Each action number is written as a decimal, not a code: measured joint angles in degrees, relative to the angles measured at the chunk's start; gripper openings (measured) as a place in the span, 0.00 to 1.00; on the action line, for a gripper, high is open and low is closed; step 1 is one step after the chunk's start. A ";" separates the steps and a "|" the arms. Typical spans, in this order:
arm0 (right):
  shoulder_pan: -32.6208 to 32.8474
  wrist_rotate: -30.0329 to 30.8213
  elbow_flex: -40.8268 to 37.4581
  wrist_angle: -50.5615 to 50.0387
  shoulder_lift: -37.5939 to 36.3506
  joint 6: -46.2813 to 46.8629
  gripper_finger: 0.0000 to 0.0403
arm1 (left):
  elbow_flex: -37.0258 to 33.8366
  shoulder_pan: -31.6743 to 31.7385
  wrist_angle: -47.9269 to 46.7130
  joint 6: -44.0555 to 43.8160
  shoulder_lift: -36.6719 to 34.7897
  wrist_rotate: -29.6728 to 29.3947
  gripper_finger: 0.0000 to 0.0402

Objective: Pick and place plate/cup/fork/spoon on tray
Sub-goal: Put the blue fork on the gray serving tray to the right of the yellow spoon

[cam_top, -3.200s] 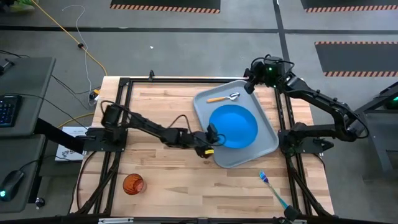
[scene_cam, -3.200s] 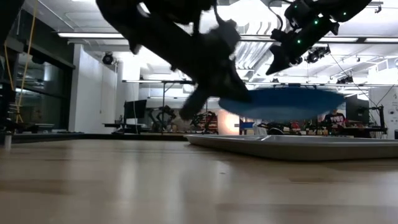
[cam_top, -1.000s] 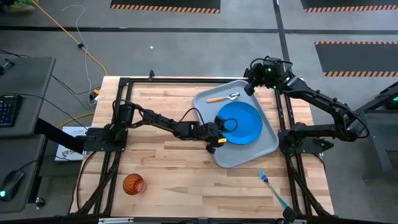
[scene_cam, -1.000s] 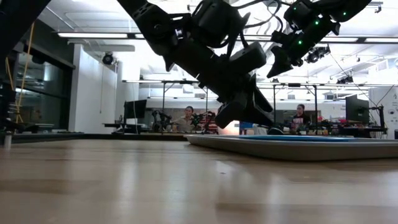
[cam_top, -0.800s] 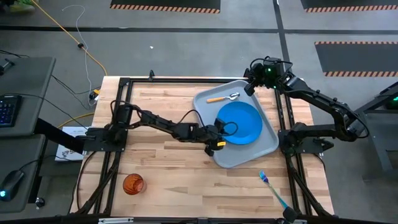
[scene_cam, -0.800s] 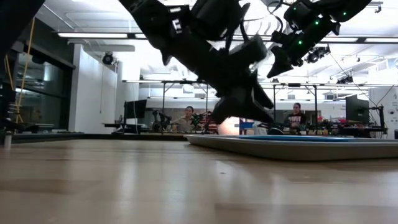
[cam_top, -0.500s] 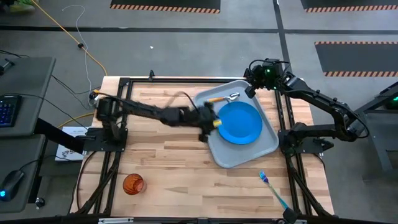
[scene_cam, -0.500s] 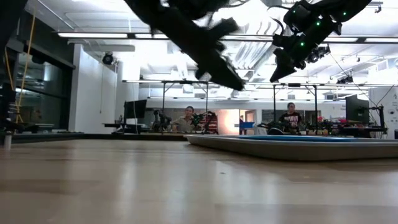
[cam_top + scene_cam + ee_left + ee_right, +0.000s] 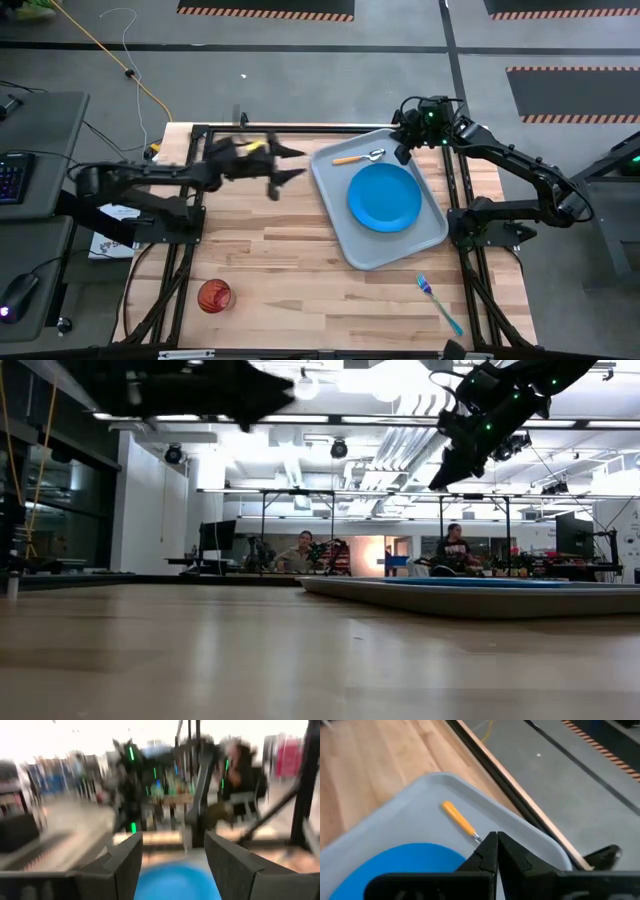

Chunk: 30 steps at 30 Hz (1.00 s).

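Note:
The blue plate (image 9: 385, 197) lies flat in the pale grey-blue tray (image 9: 330, 210), with the orange-handled spoon (image 9: 360, 157) beside it near the tray's far rim. The red-orange cup (image 9: 213, 295) stands on the table at the near left. The blue fork (image 9: 440, 300) lies on the table near the tray's near right corner. My left gripper (image 9: 292, 164) hangs open and empty, high above the table left of the tray; its wrist view looks level at the plate (image 9: 175, 880). My right gripper (image 9: 403, 150) hovers shut above the tray's far corner, over the spoon (image 9: 460, 822).
A black frame (image 9: 300, 130) runs around the table's edges. Bare wood lies between the cup and the tray. In the low view, the tray (image 9: 470, 595) sits at the right and people sit in the room behind (image 9: 303, 550).
My left gripper has drawn back from the plate's left edge, risen high, and swung toward the table's far left, tipping from pointing down to about level. It has opened. The plate lies still in the tray.

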 joint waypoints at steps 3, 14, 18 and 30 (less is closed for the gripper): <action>0.05 -0.98 0.00 0.50 0.00 0.82 0.00 | -5.64 1.21 6.03 -2.21 -6.14 0.06 0.50; 0.12 -2.19 0.00 2.92 0.00 1.44 0.00 | -10.13 5.70 -1.51 -6.60 -16.24 0.28 0.50; 0.10 -12.07 0.00 3.39 0.00 2.57 0.00 | -10.13 6.47 -1.76 -6.60 -16.22 0.30 0.50; 15.53 -19.94 1.01 -5.69 1.33 20.77 0.24 | -10.13 6.56 -1.73 -6.56 -16.22 0.32 0.50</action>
